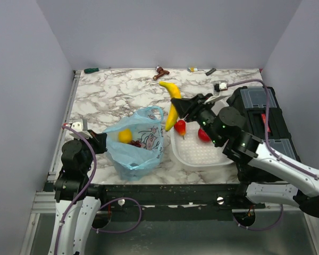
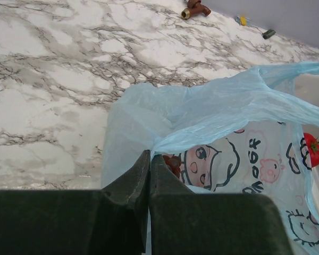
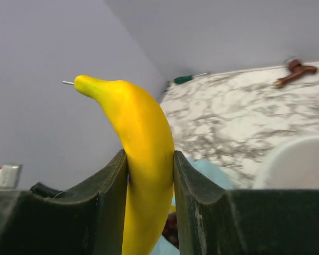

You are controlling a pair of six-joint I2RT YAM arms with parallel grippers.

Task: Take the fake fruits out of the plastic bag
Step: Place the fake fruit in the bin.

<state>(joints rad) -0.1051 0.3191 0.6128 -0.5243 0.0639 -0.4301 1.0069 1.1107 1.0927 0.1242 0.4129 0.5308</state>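
The left claw (image 2: pixel 149 159) was pinched shut on the near rim of the plastic bag (image 2: pixel 218 106). The bag spread just beyond its tips, with the grape bunch (image 2: pixel 173 163) and the lemon (image 1: pixel 125 136) inside. Farther off, the right claw (image 3: pixel 149 164) gripped the banana (image 3: pixel 141 127) around its middle, lifted above the left edge of the white basket (image 1: pixel 202 155) beneath it.

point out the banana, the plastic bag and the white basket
banana (image 3: pixel 141 133), right wrist view, on the middle of its yellow body
plastic bag (image 1: pixel 127 158), top view, on its lower blue wall
white basket (image 1: pixel 203 154), top view, on the bare perforated floor
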